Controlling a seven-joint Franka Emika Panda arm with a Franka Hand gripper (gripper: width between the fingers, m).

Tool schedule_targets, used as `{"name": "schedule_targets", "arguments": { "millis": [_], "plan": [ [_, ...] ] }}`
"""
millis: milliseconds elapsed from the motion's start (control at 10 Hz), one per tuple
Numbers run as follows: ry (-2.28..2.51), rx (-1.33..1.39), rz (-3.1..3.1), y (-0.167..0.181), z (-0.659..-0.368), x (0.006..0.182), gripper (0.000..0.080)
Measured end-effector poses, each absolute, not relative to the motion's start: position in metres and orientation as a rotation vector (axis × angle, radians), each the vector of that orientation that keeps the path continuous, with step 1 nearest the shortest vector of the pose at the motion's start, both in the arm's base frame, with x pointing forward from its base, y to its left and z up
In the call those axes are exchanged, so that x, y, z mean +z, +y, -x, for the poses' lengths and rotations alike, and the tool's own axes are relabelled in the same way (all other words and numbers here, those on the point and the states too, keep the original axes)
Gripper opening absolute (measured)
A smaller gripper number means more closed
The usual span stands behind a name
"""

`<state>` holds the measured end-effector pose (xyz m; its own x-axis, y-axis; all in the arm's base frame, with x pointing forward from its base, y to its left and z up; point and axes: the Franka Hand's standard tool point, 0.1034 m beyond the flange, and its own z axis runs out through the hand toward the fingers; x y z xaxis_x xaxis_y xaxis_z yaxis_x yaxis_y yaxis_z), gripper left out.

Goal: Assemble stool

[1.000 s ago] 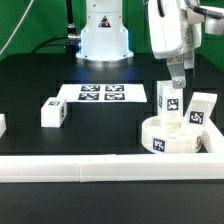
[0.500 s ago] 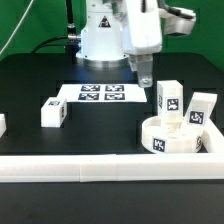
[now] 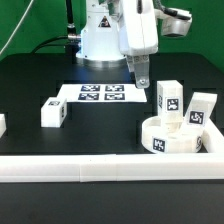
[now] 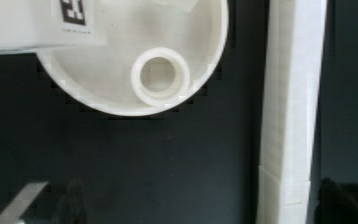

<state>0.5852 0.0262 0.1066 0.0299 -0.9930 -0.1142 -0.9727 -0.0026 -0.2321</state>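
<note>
The round white seat disc (image 3: 172, 138) lies near the exterior view's right. Two white leg blocks with tags stand in it, one (image 3: 169, 97) upright on the left and one (image 3: 201, 110) leaning on the right. A third leg block (image 3: 53, 112) lies on the black table at the left. My gripper (image 3: 141, 84) hangs open and empty above the table, left of the seat and apart from it. In the wrist view the seat disc (image 4: 105, 75), one of its sockets (image 4: 160, 78) and a tagged leg (image 4: 34, 25) show beyond my gripper (image 4: 185, 205).
The marker board (image 3: 101, 93) lies flat behind the gripper. A long white rail (image 3: 100, 168) runs along the front, also seen in the wrist view (image 4: 295, 110), and another rail (image 3: 218, 138) stands at the right. A small white piece (image 3: 1, 125) sits at the left edge.
The gripper has moved from just above the left upright leg towards the exterior view's left, empty. It has hardly moved in the last half second. The parts stay put.
</note>
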Motion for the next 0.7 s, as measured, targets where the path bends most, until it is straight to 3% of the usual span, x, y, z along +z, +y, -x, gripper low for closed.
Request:
{"name": "schedule_targets", "arguments": {
  "millis": [700],
  "plan": [
    [1.231, -0.195, 2.696, 0.003, -0.583, 0.105, 0.0649]
  ]
}}
